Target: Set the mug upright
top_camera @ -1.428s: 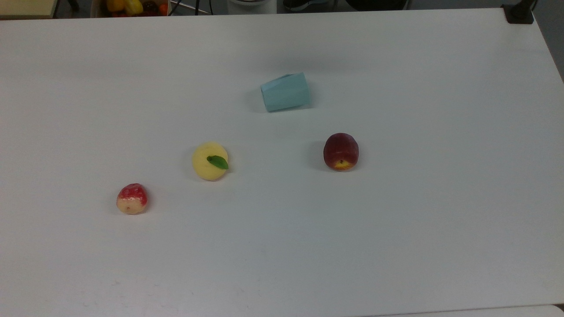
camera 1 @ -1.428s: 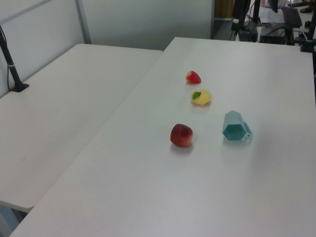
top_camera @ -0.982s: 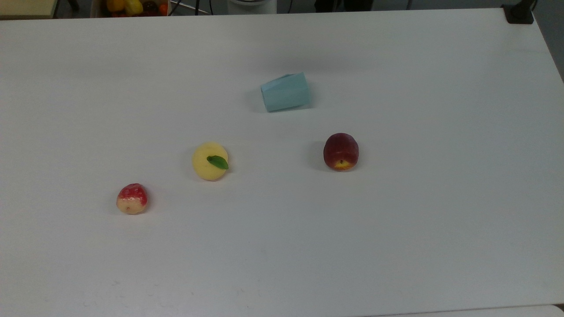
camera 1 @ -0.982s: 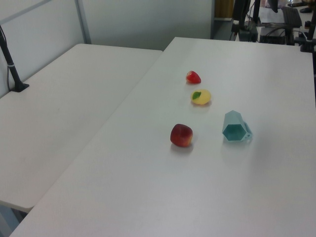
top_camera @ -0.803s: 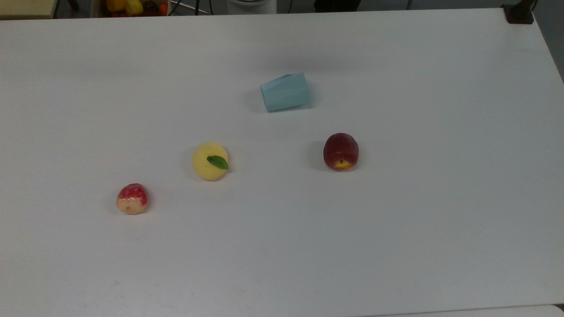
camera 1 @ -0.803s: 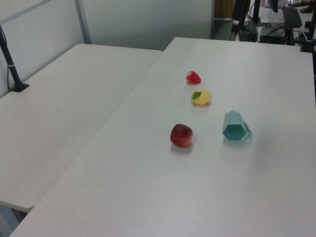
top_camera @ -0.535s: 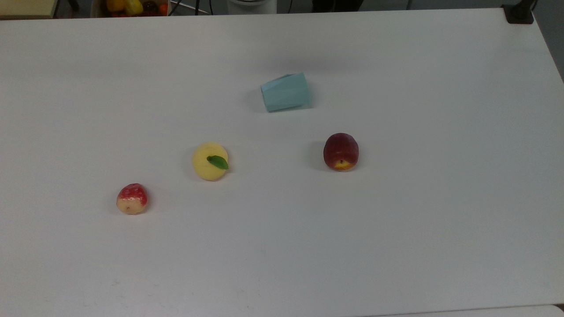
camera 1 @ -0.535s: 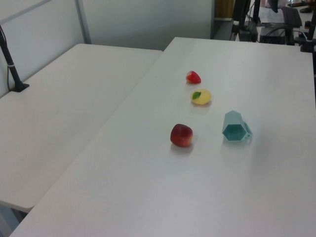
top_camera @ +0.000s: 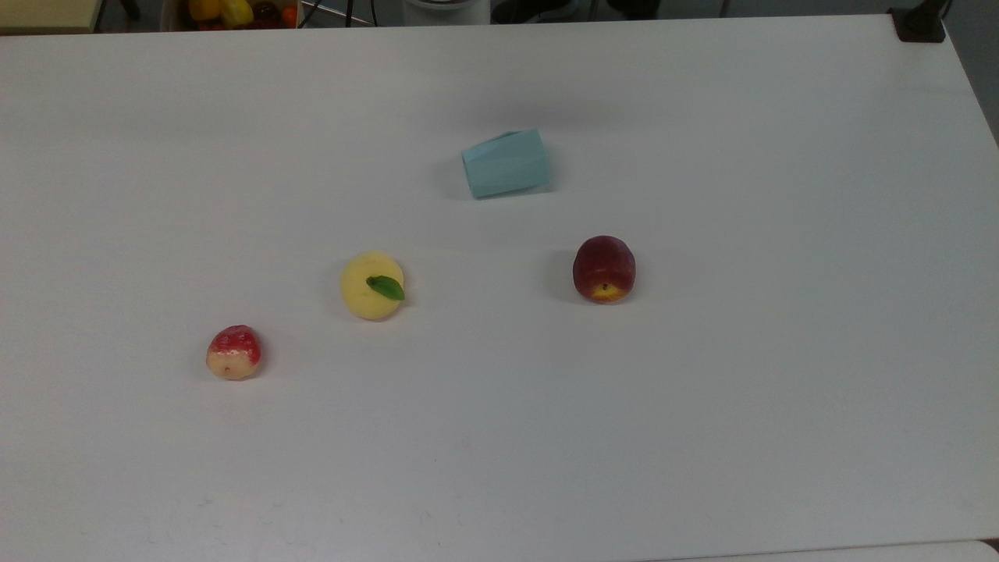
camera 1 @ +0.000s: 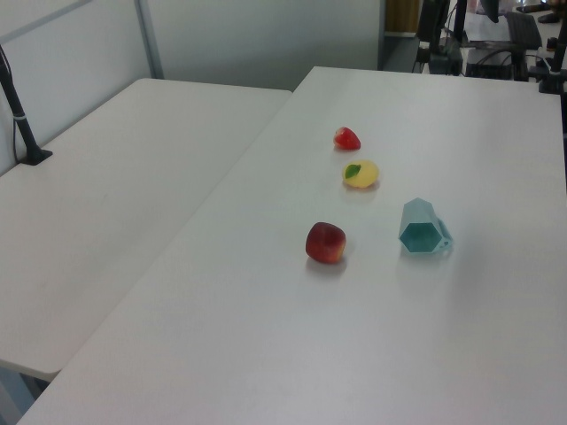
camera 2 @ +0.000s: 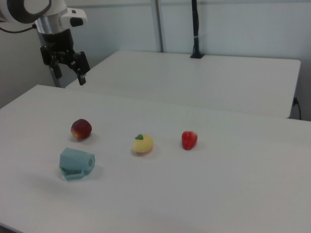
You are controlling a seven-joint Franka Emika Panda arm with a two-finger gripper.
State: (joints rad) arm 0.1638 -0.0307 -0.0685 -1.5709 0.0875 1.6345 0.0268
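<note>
Lying on its side on the white table [top_camera: 780, 195], the mug [top_camera: 506, 163] sits at about 11 o'clock from the red apple [top_camera: 604, 268] in the top view, its hexagonal mouth open toward the left view's camera. The gripper [camera 2: 68, 68] hangs high above the table in the right view, fingers spread apart, holding nothing. Approach looks barely begun; next it should descend toward the mug's rim.

The top view looks steeply down; the left and right views look across one table [top_camera: 780, 390] at an angle to each other.
</note>
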